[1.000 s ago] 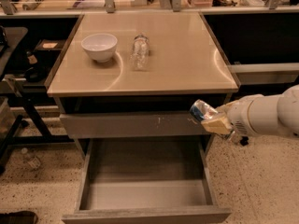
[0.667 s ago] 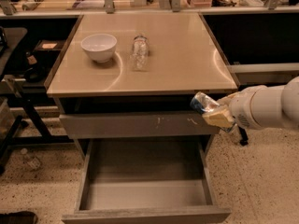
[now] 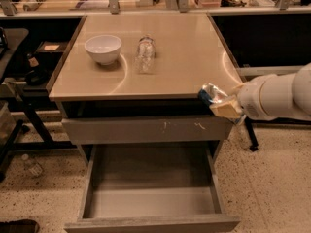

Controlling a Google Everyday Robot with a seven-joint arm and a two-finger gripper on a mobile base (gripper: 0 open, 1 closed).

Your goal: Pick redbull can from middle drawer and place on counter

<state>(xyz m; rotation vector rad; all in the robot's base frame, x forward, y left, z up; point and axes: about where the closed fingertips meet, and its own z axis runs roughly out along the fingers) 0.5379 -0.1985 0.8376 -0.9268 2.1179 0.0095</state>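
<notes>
Warm, dim indoor light from above. Glossy beige square tabletop (image 3: 184,47) carries curved glare streaks, brightest beside the white round bowl (image 3: 103,48), which throws a soft shadow. Open grey drawer (image 3: 150,203) shadowed at the back; recess above it black. Cream two-finger claw (image 3: 217,102), at the tabletop's right front corner, clasps a slim blue-and-silver can (image 3: 209,92) that glints white.

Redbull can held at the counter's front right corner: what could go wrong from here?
The redbull can sits tilted in the gripper beside the front rim of the counter and could knock against it. Set down this close to the corner, it may tip and roll off, perhaps into the open middle drawer.
</notes>
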